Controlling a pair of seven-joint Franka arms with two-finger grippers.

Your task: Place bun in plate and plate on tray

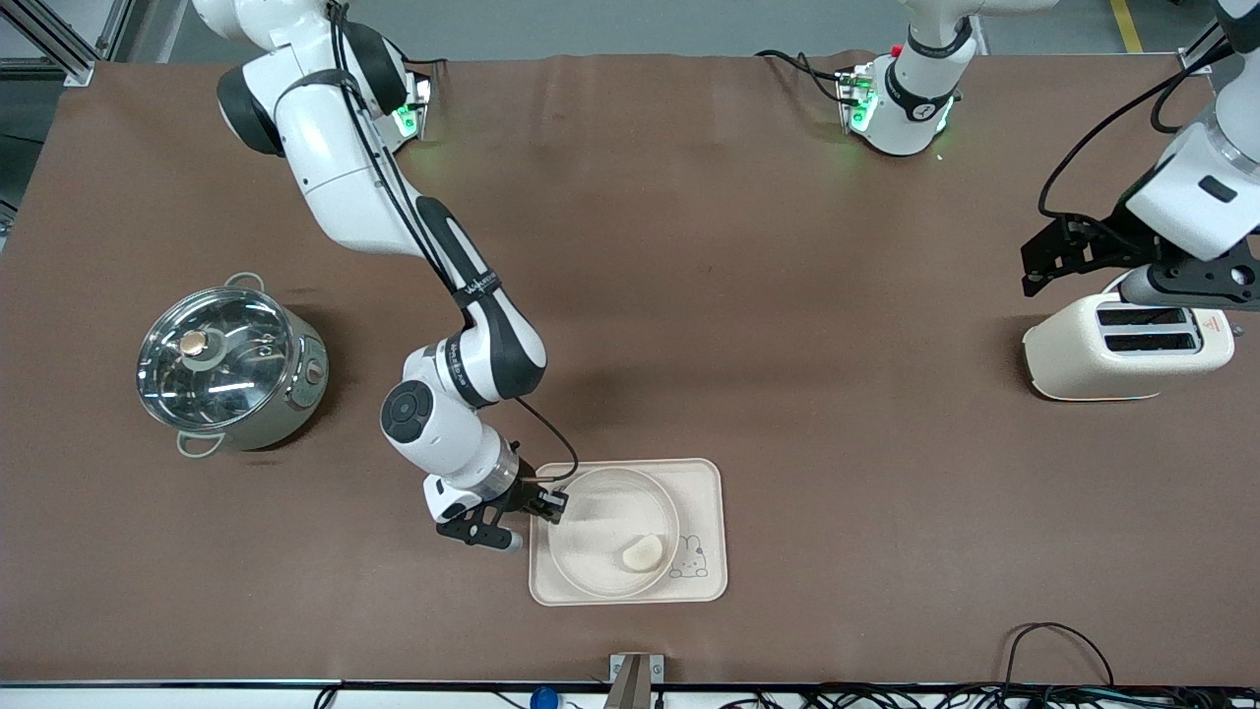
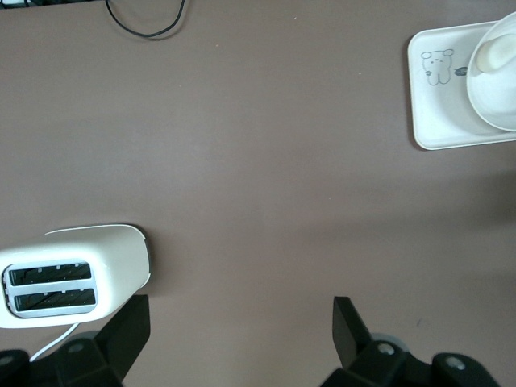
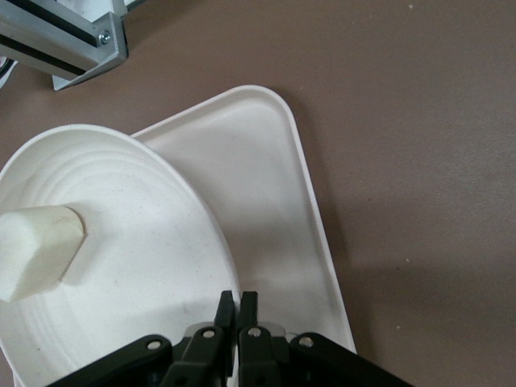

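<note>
The cream tray [image 1: 705, 484] with the bunny drawing lies near the front edge of the table. The round plate [image 1: 600, 527] is over it, within its outline, and I cannot tell if it rests flat. The pale bun [image 1: 642, 553] lies in the plate, beside the bunny drawing. My right gripper [image 1: 549, 508] is shut on the plate's rim at the tray's end toward the right arm. The right wrist view shows its fingertips [image 3: 228, 305] pinching the rim of the plate [image 3: 121, 234], with the bun [image 3: 36, 250] and the tray [image 3: 258, 185]. My left gripper [image 1: 1032, 268] is open and empty, up over the table beside the toaster.
A cream toaster [image 1: 1127, 347] stands at the left arm's end of the table and shows in the left wrist view [image 2: 72, 270]. A steel pot with a glass lid [image 1: 228, 366] stands at the right arm's end. Cables run along the front edge.
</note>
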